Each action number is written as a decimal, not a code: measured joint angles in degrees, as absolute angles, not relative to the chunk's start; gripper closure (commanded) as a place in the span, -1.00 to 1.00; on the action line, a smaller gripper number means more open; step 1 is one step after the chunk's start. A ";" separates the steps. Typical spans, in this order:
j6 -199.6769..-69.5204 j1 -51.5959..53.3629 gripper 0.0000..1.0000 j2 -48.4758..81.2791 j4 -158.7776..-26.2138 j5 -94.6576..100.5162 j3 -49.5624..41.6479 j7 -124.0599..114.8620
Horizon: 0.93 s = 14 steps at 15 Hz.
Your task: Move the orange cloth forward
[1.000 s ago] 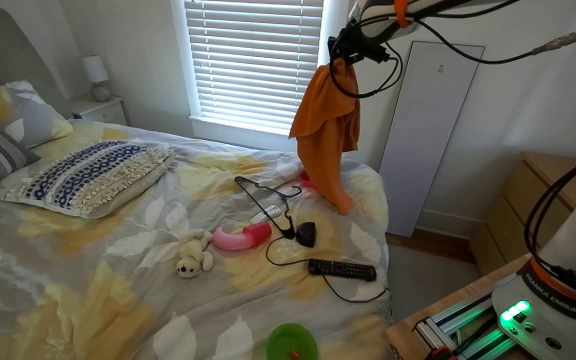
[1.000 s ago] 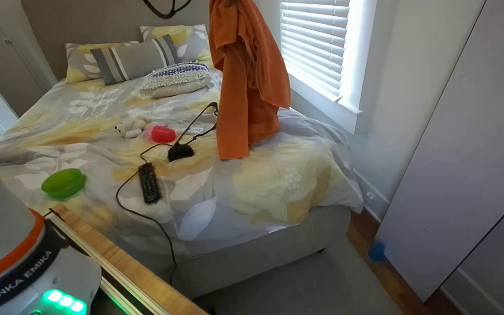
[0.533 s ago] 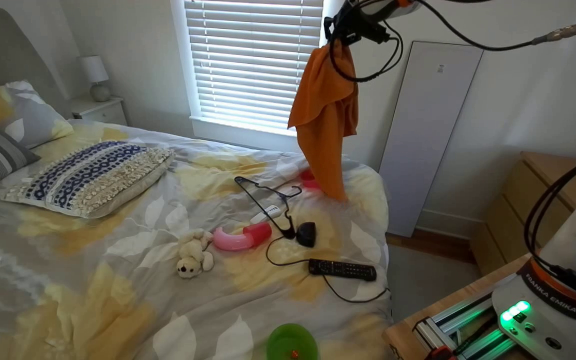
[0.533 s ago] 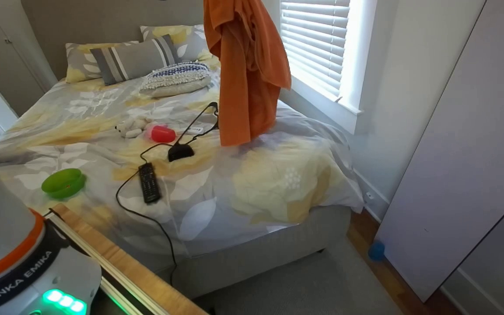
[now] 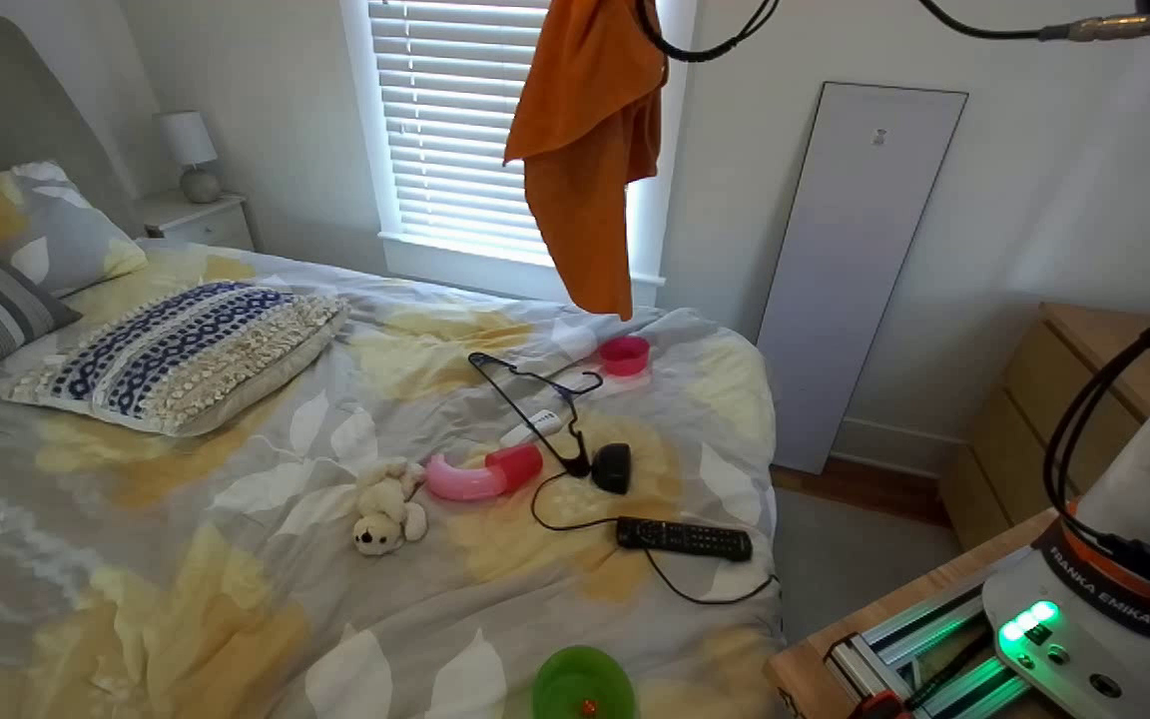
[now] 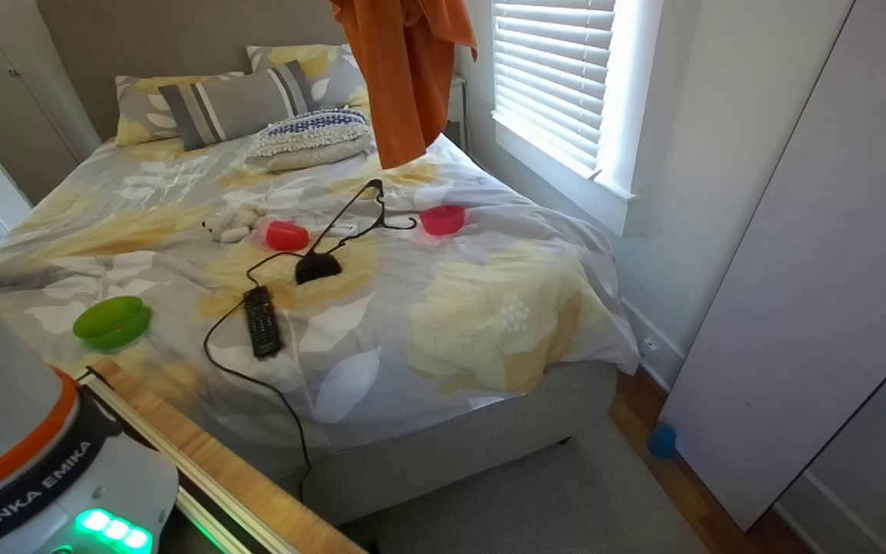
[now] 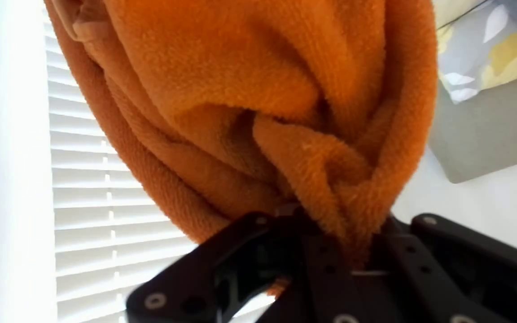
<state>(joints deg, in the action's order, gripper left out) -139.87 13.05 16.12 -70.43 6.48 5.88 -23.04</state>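
Note:
The orange cloth [image 5: 590, 130] hangs in the air in front of the window blinds in an exterior view. It also hangs at the top of an exterior view [image 6: 404, 85], with its lower end above the bed and touching nothing that I can see. In the wrist view the bunched cloth [image 7: 249, 80] fills the upper middle. My gripper [image 7: 343, 220] is closed around a pinched fold of the cloth, which runs down between its black fingers. The gripper is out of view above both exterior views, as is the cloth's top.
On the bed [image 5: 335, 619] lie a black hanger [image 5: 575, 464], a red bowl [image 5: 625, 356], a pink and red curved item [image 5: 480, 474], a plush toy [image 5: 385, 509], a black remote [image 5: 685, 538] and a green bowl [image 5: 583, 679]. A patterned pillow [image 5: 186, 355] lies farther back. A window [image 6: 554, 85] stands beside the bed.
The cloth has risen and moved left in both exterior views, away from the bed surface. The gripper has left the exterior view's top edge. The red bowl is now uncovered.

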 measured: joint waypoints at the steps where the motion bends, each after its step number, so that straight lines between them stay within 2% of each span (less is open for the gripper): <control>1: -140.47 13.35 0.93 18.40 -67.64 5.51 6.87 -20.61; 14: -141.32 17.55 0.93 48.45 -38.36 -1.75 23.21 10.44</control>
